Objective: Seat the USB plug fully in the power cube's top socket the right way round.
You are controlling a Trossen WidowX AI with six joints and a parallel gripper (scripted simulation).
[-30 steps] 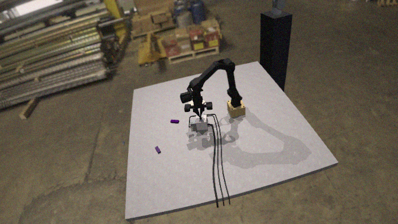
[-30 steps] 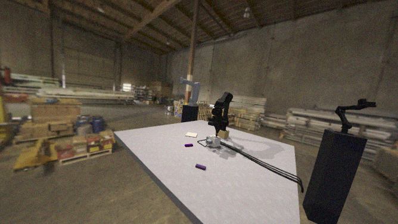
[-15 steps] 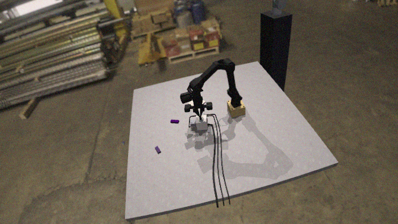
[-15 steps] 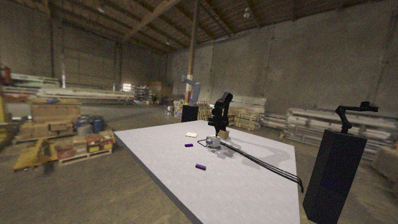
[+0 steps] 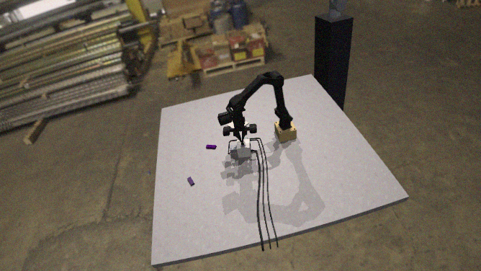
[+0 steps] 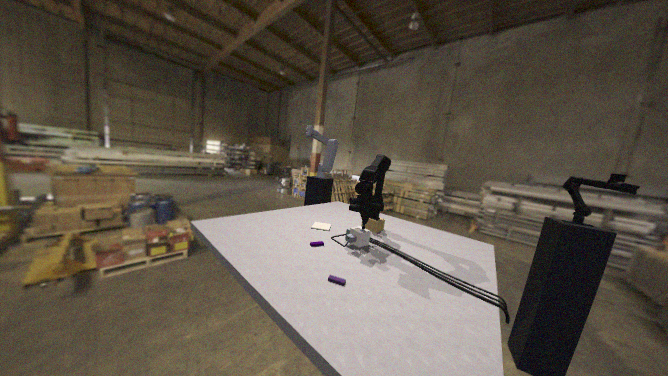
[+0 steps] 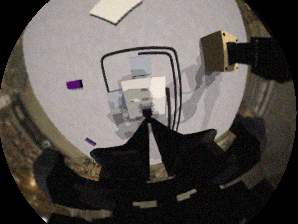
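My pincer (image 7: 148,117) points straight down, pinched narrow on something small directly over the power cube (image 5: 242,151). From where it sits, I judge that to be the USB plug (image 7: 147,112), though the plug is too small for me to make out clearly. It lies right beneath the fingertips at the cube's top socket, its long axis vertical and in line with the pincer. I cannot tell whether it is seated or which way round it faces, so the coming move turns on twisting about that vertical line. Black cables (image 5: 264,194) trail from the cube across the table (image 5: 345,151) toward its near edge. Two purple blocks (image 5: 211,146) lie well apart to one side, and a white card (image 7: 115,4) beyond.
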